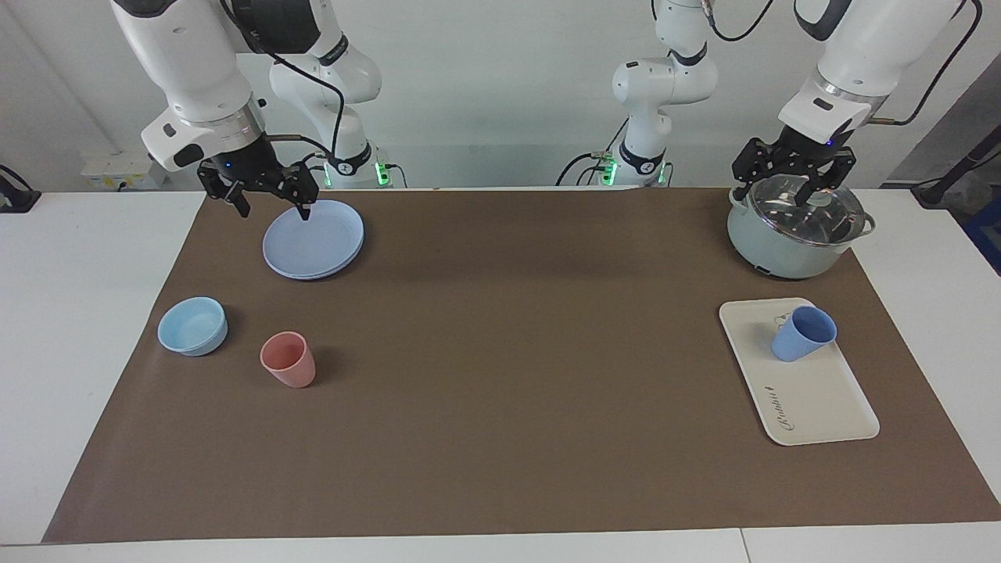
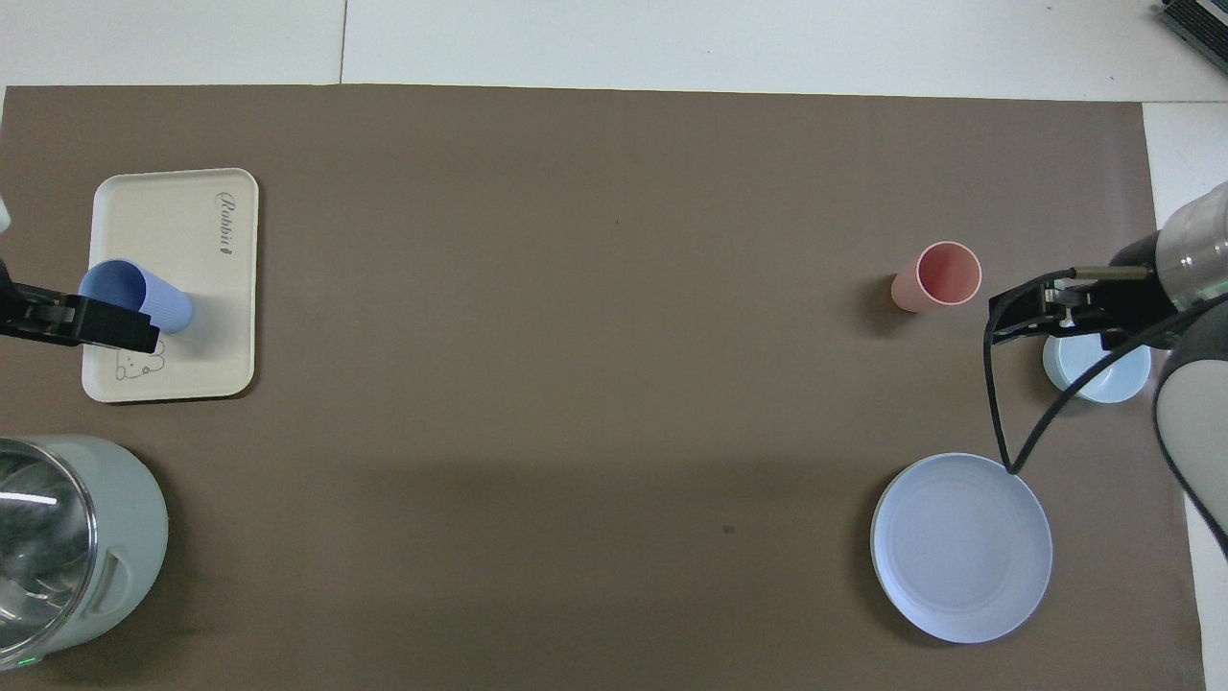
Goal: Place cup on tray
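On the cream tray [image 1: 813,391] at the left arm's end of the table stands the blue cup [image 1: 802,334], upright, on the half of the tray nearer the robots, partly covering the small bear drawing. At about 12 o'clock from the tray sits a pale green pot [image 1: 790,234] with a glass lid; the overhead view cuts the pot off at its edge. The left gripper [image 1: 791,173] hangs high above the table, fingers spread apart and holding nothing, and in the overhead view its black body hides part of the cup's rim. The right gripper [image 1: 267,197] hangs high above the table, farther from the robots than the round blue plate [image 1: 313,240], fingers parted and empty. At roughly 7 o'clock from the plate sits a light-blue bowl [image 1: 192,325], half hidden overhead by the right arm, with a pink cup [image 1: 288,359] beside it.
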Controlling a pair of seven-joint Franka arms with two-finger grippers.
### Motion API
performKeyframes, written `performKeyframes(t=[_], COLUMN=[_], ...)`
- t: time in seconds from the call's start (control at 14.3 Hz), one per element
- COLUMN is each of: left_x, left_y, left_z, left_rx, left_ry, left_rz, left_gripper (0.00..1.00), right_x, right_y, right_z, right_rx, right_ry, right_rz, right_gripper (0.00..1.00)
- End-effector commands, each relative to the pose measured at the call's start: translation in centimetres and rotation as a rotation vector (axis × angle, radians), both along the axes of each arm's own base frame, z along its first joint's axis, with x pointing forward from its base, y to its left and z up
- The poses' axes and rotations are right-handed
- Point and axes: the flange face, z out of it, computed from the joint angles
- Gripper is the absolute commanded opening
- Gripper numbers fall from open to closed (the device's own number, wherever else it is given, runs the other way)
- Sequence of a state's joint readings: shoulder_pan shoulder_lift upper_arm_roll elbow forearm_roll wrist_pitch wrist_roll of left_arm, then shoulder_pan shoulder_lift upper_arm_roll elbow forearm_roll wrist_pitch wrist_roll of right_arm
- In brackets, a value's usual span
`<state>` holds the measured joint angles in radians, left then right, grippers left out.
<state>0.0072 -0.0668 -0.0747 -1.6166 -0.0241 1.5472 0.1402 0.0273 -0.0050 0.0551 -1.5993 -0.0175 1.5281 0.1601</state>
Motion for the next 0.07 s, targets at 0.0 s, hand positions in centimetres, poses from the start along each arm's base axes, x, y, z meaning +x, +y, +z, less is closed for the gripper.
performKeyframes(t=[0.0], left_x=[-0.87], left_y=[0.2], left_z=[0.0], left_rx=[-0.009], left_ry=[-0.01], left_rz=[0.004], left_gripper=[1.0], right_x=[0.03], right_y=[-0.17], right_z=[0.09], right_rx=[-0.007], right_ry=[0.009], right_rz=[0.025], right_gripper=[0.99])
